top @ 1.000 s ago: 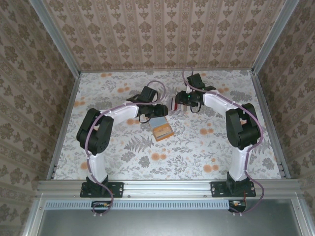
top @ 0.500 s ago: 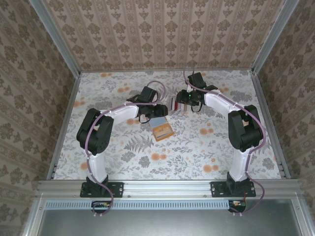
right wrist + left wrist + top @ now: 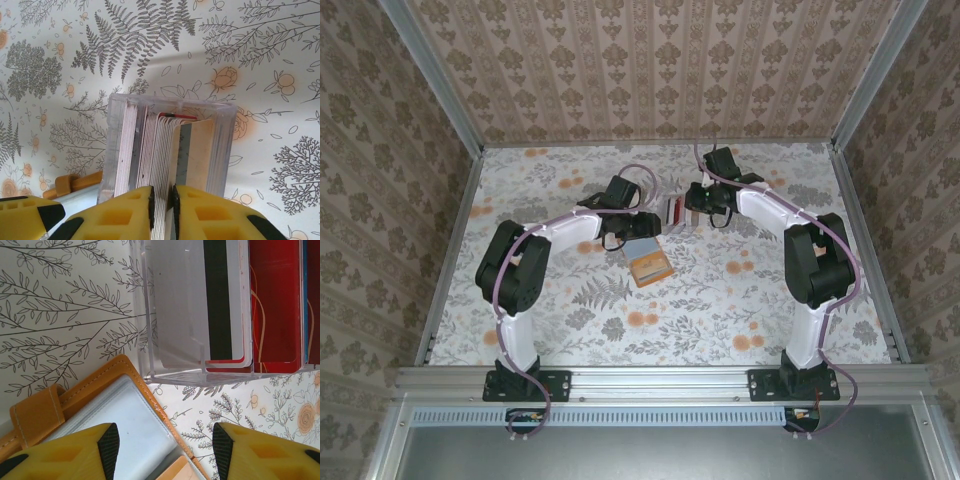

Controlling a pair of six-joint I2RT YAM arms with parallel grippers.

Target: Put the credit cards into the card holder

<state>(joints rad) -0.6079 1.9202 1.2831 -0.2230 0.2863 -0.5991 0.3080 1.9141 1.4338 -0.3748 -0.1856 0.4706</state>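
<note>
Top external view first: the left pincer (image 3: 629, 238) hangs low over the floral tabletop (image 3: 570, 310), just on the near-left side of the clear card box (image 3: 672, 212). The orange card holder (image 3: 651, 268) lies open and flat, nearer the arm bases than the box and a little left of it. The right pincer (image 3: 693, 205) is at the box's right side, down against it.

Over to the left wrist camera: yellow fingers (image 3: 60, 452) are spread wide, nothing caught between them, poised above the card holder (image 3: 75, 402). Its transparent sleeve (image 3: 125, 415) faces up, orange stitched border around it. The box (image 3: 170, 305) sits just beyond the holder's corner, close but apart. Inside it are credit cards (image 3: 275, 305): red ones, plus a pale one with a black magnetic stripe.

Right wrist camera now: the right pincer (image 3: 162, 205) is pressed nearly together, pinching the upper edges of a few credit cards (image 3: 150, 145) near the middle of the stack. The cards stand on edge, packed inside the box (image 3: 225, 150). A strip of the card holder (image 3: 75, 182) peeks out at the box's left.
</note>
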